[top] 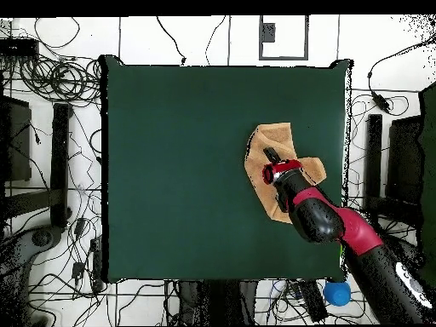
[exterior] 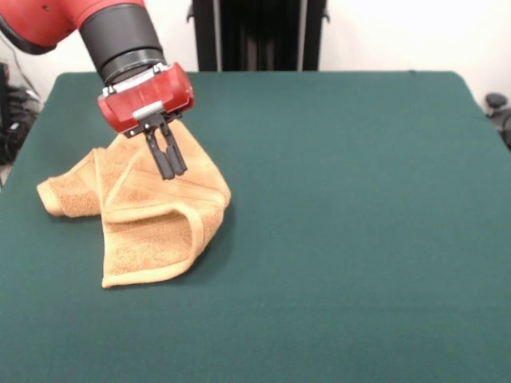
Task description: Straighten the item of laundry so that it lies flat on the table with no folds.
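Note:
The golden-tan towel point(exterior: 152, 231) lies crumpled at the left of the green table point(exterior: 343, 199). One flap is folded over along its right edge, another fold runs to the left, and a border band crosses the middle. My gripper point(exterior: 175, 172) points down over the towel's upper middle, its two black fingers close together with the tips at the cloth's surface. I see no cloth lifted between them. In the overhead view the towel point(top: 272, 138) is near the table's point(top: 179, 170) right edge, with the gripper point(top: 271, 154) over it and the arm covering its lower part.
The robot's black pedestal point(exterior: 259, 36) stands beyond the table's far edge. In the overhead view, cables and stands point(top: 60, 128) surround the table, and a blue object point(top: 337, 294) lies on the floor by the robot's base. Bare green table stretches away from the towel.

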Robot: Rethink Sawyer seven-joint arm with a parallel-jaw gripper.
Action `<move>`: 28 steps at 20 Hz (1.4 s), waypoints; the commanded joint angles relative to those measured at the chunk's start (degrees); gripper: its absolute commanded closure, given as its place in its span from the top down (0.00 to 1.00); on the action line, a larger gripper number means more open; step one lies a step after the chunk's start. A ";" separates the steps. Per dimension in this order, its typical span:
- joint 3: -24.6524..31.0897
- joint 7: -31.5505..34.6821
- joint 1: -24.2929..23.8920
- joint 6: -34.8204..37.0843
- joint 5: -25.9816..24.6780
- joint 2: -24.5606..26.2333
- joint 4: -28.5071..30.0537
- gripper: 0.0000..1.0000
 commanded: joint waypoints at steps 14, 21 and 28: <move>3.44 -6.84 -2.69 20.27 7.23 10.87 -10.74 0.00; 5.51 -14.90 -4.69 27.11 7.22 15.10 -15.63 0.00; 5.92 -12.90 -6.01 26.33 3.54 16.64 -17.51 0.00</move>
